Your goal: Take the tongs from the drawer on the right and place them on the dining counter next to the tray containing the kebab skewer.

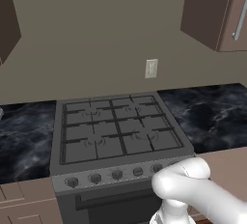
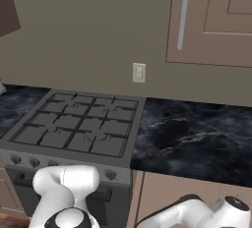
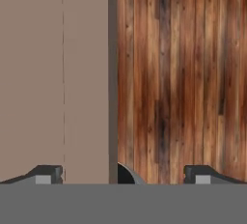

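A: Fingers stand wide, holding nothing; the two tips rise well apart at the bottom of the hand view. Ahead of them lie a plain light-brown cabinet front on one side and wooden floor on the other.

B: Tongs?

A: Unseen. I judge they are inside a closed drawer, so this is the reach, before any opening.

B: Next?

A: Find the drawer's bar handle beside the stove, set it between the fingers, close, pull.

Grey gas stove with knob row sits between black marble table sections. White wall outlet above. Brown upper cabinet, silver bar handle. Wood-plank floor.
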Robot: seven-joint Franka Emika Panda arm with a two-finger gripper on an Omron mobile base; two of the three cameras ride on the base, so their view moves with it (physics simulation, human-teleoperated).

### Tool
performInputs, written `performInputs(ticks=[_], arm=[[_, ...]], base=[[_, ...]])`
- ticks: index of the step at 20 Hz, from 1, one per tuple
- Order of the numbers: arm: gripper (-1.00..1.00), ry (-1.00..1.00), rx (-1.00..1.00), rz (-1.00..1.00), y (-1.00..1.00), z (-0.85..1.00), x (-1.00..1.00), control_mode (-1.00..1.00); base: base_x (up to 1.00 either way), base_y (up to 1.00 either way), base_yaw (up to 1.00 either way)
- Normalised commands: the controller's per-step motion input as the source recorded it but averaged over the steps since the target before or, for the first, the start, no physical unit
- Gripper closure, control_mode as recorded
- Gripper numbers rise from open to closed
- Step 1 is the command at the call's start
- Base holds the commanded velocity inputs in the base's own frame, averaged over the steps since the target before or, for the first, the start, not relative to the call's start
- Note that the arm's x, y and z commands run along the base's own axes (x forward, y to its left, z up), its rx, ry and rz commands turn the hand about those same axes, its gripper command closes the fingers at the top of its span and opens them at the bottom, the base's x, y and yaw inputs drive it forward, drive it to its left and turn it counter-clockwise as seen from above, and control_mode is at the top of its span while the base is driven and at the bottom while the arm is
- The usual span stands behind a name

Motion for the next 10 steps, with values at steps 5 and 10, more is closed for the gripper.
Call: performInputs(ticks=[5,10], arm=[[-1.0,0.17,0.0,0.0,0.0,0.66,0.0,-1.0],[-1.0,0.14,0.0,0.0,0.0,0.78,0.0,-1.0]], base=[[0.0,0.0,0.0],[0.0,0.0,0.0]])
